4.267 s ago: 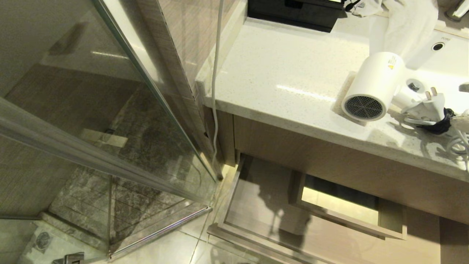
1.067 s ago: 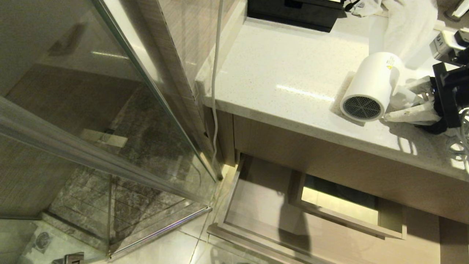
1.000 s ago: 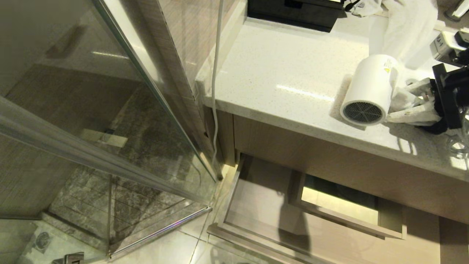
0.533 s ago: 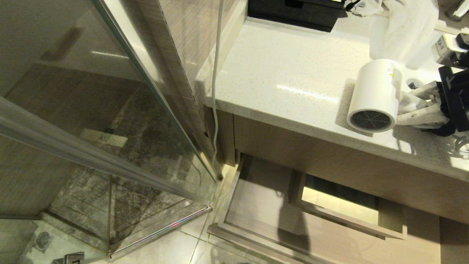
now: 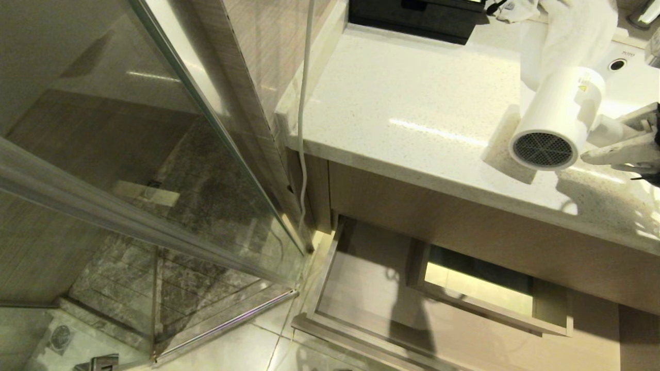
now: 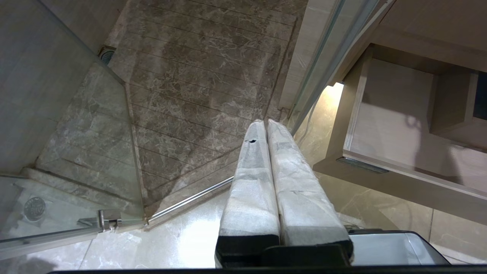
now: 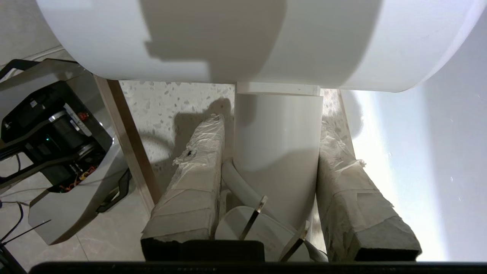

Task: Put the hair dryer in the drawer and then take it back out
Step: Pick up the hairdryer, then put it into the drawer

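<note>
Drawer [image 5: 371, 288] is seen pulled open below the bench [image 5: 412, 103], nothing inside. Left end effector [image 6: 266, 125] is held closed over the floor, idle. At the bench's right front edge, the hair dryer [image 5: 559, 121] is gripped by its handle in the right end effector [image 7: 272, 152]; since half a second ago it has been shifted right, grille facing front.

The right gripper [image 5: 621, 136] is cut off by the head view's right edge, only its taped fingers [image 5: 619, 152] showing. The hair dryer [image 7: 243, 42] overruns the right wrist view's top edge, its grille unseen there.
</note>
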Controlling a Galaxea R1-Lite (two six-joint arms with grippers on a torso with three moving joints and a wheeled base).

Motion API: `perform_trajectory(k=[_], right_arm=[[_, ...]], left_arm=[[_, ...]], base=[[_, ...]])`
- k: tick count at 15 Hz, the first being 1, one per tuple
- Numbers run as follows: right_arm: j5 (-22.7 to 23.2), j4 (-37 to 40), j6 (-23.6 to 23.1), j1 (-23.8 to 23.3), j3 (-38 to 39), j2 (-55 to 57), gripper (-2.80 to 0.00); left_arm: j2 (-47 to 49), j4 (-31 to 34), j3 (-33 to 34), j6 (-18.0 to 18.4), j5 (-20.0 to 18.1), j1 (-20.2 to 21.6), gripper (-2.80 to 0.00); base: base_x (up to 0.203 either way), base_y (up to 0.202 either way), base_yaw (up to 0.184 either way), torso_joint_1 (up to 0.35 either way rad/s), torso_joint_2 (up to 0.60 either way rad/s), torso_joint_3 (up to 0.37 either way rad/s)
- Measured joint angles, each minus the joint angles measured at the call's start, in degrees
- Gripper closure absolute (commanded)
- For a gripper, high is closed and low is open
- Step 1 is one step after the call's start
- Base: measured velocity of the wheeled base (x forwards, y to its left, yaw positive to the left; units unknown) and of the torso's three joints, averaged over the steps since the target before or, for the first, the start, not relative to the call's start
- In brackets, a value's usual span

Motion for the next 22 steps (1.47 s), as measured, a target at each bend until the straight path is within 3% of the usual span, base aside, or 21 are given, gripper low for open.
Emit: perform_trajectory(k=[2,6,12,16,22], right_arm=[[-2.3,0.5,2.4,-0.6,0.3,-1.7,0.0],[-2.5,1.8,9.0,-1.4,0.3,-4.6,0.0],[-2.5,2.5,10.9,-5.5,0.2,-7.6,0.0],[-2.4,2.7,17.5,-6.4,0.4,-8.7,0.0],[-2.1,2.5,17.5,-6.4,0.4,-9.3,0.0]], left_arm=[[0.0,0.0,0.0,0.0,0.0,0.0,0.0],[0.0,0.0,0.0,0.0,0.0,0.0,0.0],[0.0,0.0,0.0,0.0,0.0,0.0,0.0],[0.0,0.0,0.0,0.0,0.0,0.0,0.0],[0.0,0.0,0.0,0.0,0.0,0.0,0.0]], base=[[0.0,0.0,0.0,0.0,0.0,0.0],[0.0,0.0,0.0,0.0,0.0,0.0],[0.0,0.0,0.0,0.0,0.0,0.0],[0.0,0.0,0.0,0.0,0.0,0.0],[0.0,0.0,0.0,0.0,0.0,0.0]])
